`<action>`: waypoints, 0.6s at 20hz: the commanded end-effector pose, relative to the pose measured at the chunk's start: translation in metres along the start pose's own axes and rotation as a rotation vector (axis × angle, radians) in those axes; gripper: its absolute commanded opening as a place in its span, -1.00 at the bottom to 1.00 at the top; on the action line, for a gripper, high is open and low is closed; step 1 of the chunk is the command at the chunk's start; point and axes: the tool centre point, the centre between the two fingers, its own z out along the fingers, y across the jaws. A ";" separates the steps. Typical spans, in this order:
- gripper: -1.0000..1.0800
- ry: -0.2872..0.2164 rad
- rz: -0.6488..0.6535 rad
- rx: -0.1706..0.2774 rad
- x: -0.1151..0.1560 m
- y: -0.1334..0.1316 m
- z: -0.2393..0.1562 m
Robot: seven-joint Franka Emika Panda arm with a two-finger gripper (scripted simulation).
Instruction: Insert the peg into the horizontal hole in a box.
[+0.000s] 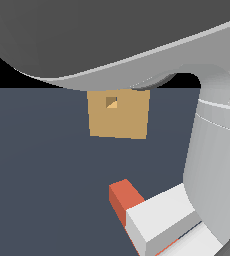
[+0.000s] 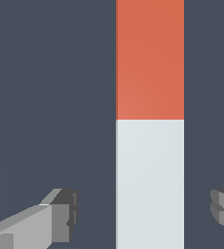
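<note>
Wrist view: claw (image 2: 144,214) spread wide, fingers (image 2: 60,216) astride the peg (image 2: 150,121), not touching it.

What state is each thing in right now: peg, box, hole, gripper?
peg: lying flat on the surface, not gripped, outside the hole, white end between the fingers.
box: resting on the surface, apart from the peg.
hole: empty.
gripper: open, fingers either side of the peg with gaps, not touching it.

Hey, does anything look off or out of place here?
Nothing stands out. The red-orange and white square peg lies intact between the open tool fingers, untouched; the tan box sits upright, its square hole unobstructed.
</note>
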 end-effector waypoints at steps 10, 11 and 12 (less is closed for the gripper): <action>-1.00 0.000 0.000 0.000 -0.001 0.001 0.017; -1.00 0.000 0.000 0.000 -0.001 0.001 0.017; -1.00 0.000 0.000 0.000 -0.001 0.001 0.017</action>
